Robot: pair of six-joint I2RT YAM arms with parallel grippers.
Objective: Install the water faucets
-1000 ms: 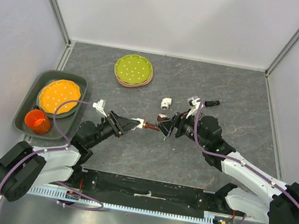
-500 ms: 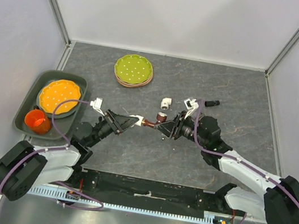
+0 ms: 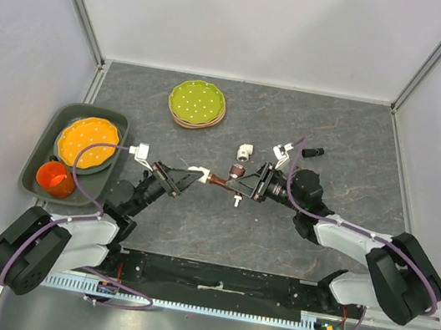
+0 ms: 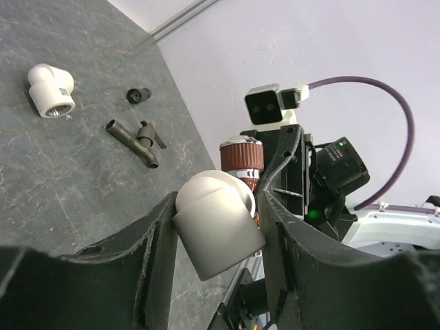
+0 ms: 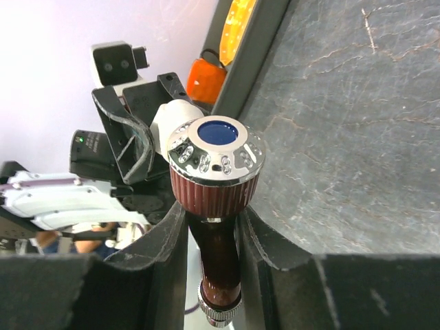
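Top view: the left gripper (image 3: 182,179) and the right gripper (image 3: 242,189) meet nose to nose above the middle of the tabletop (image 3: 354,128). The reddish-brown faucet (image 3: 219,182) spans the gap between them. Whether it is seated in the held elbow (image 3: 197,170) is too small to tell. The right arm's wrist and cable cover the spot where the dark grey faucet lies. A loose elbow (image 3: 245,150) sits just beyond the grippers. Green plates (image 3: 198,104) lie at the far left of centre. A tray (image 3: 41,165) at the left edge carries an orange plate (image 3: 87,143) and an orange cup (image 3: 54,177).

Left wrist view: the left gripper (image 4: 218,221) is clamped on the held elbow (image 4: 206,237), which hides the joint with the reddish-brown faucet (image 4: 242,155) behind it. On the tabletop beyond lie the dark grey faucet (image 4: 135,139), a black cylinder (image 4: 138,95) and the loose elbow (image 4: 49,91).

Right wrist view: the right gripper (image 5: 212,251) is clamped on the faucet's stem (image 5: 216,172) below its chrome cap. The lower end shows between the fingers.
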